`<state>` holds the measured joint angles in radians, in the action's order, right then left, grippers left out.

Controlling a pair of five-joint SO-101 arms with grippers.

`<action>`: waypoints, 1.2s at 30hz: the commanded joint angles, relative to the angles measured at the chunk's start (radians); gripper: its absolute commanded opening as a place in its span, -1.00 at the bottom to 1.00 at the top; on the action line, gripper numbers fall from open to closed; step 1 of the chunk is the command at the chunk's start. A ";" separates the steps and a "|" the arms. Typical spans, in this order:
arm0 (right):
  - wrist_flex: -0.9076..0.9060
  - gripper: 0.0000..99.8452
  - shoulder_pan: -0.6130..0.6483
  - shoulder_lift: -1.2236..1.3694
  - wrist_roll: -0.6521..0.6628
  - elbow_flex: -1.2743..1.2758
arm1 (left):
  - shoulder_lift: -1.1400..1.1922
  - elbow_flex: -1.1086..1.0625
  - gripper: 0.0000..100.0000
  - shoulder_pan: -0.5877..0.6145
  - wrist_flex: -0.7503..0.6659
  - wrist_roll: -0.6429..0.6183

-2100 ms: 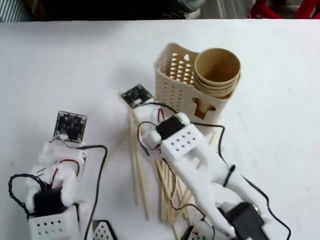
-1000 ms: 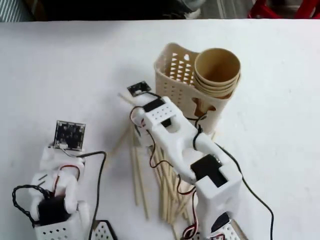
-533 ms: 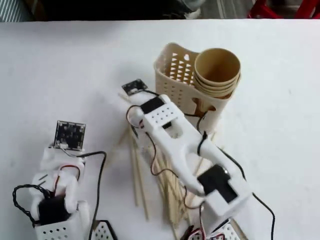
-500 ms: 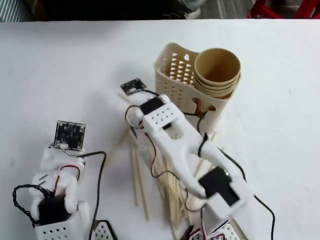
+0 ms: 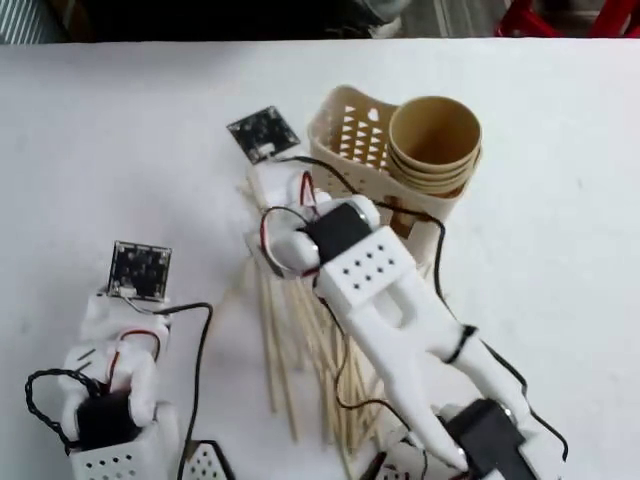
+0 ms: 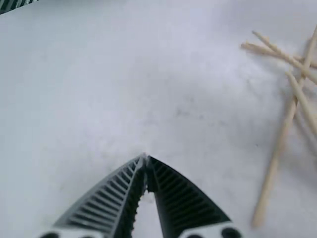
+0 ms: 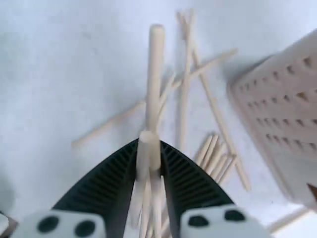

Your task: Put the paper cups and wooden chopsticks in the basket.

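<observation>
Your white surface (image 5: 560,150) carries everything here. The white right arm (image 5: 380,300) stretches across the middle of it, its wrist just beside the basket. The white left arm (image 5: 115,360) sits folded near the surface's close corner, well apart from the basket.

The cream plastic basket with perforated walls (image 5: 350,150) stands upright toward the far side. A stack of tan paper cups (image 5: 435,135) already sits inside it at one end, mouths up, with the nested rims showing above the basket's rim.

The pale, round wooden chopsticks (image 5: 285,340) lie in a loose fan on the surface, in front of the basket and partly under the right arm. Several lie nearly parallel and a few cross at angles.

Your right pincer (image 7: 148,144) is clamped on chopsticks from that pile. One held chopstick (image 7: 156,74) sticks straight out past the black ribbed fingertips (image 7: 173,163), above the loose sticks lying below. How many sticks are in the grip, you cannot tell. The basket's perforated wall is near the pincer.

Your left pincer (image 6: 146,158) is closed on nothing, its ribbed tips meeting over bare surface. A few crossed chopsticks (image 6: 282,129) lie apart from it.
</observation>
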<state>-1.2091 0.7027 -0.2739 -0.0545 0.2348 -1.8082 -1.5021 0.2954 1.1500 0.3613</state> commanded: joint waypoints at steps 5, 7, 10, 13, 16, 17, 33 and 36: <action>0.104 -0.97 0.001 -0.189 -0.003 -0.021 | -0.012 0.006 -0.95 0.008 -0.018 0.008; 0.137 -0.97 0.001 -0.232 -0.003 -0.021 | -0.012 0.006 -0.95 0.008 -0.018 0.008; 0.186 -0.97 -0.001 -0.297 -0.003 -0.021 | -0.012 0.006 -0.95 0.008 -0.018 0.009; 0.222 -0.97 -0.001 -0.354 -0.003 -0.021 | -0.012 0.006 -0.95 0.008 -0.017 0.009; 0.260 -0.97 -0.021 -0.403 -0.003 -0.021 | -0.012 0.006 -0.95 0.008 -0.017 0.009; 0.283 -0.97 -0.038 -0.417 -0.003 -0.021 | -0.012 0.006 -0.95 0.008 -0.017 0.009; 0.725 -0.97 -0.403 -0.449 -0.002 -0.014 | -0.012 0.005 -0.95 0.008 -0.017 0.011; 0.748 -0.97 -0.452 -0.397 -0.002 -0.014 | -0.012 0.005 -0.95 0.008 -0.017 0.011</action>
<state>-0.4987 0.2992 -0.6989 -0.0545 0.2348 -1.8082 -1.5021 0.2954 1.1500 0.3613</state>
